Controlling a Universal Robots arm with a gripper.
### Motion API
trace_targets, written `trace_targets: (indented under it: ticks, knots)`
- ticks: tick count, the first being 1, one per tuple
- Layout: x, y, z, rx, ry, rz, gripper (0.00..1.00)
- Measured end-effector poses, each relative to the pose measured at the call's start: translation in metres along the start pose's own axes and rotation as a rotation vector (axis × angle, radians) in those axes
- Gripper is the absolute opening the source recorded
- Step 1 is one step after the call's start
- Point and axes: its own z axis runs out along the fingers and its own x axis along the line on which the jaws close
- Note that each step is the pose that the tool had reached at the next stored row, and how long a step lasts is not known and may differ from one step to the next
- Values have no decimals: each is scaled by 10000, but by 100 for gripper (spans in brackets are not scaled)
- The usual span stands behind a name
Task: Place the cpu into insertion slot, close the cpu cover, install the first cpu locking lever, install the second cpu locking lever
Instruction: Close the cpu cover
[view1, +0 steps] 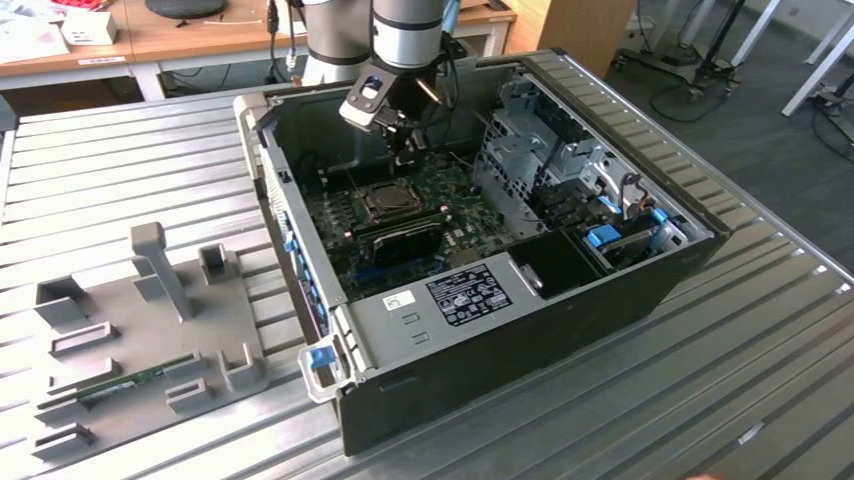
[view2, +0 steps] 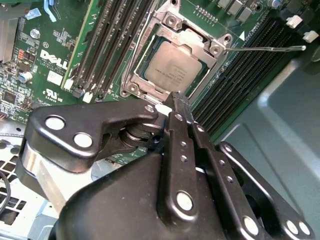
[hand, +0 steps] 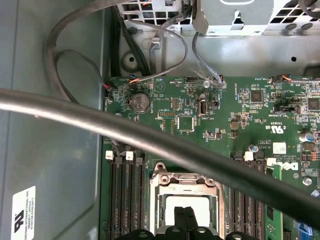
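Ribbed metal tabletop (view1: 120, 160) bears an open computer case (view1: 561, 360); upper centre of the exterior view, the gripper (view1: 404, 148), clenched empty, hovers over the cpu (view2: 175, 70).

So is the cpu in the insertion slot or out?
In: the cpu lies flat inside the insertion slot, silver top facing up, as seen in the second wrist view.

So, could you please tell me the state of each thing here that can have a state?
cpu: seated flat in the insertion slot, metal top up.
cpu cover: down, framing the cpu.
locking lever: sticking out free, not latched.
gripper: jaws shut, holding nothing, just above the slot.
computer case: open, side panel off.
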Motion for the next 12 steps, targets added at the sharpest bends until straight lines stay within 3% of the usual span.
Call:
trace_targets:
  ticks: [12]
  knots:
    - [0,-50,7,1,-2,-1,10]
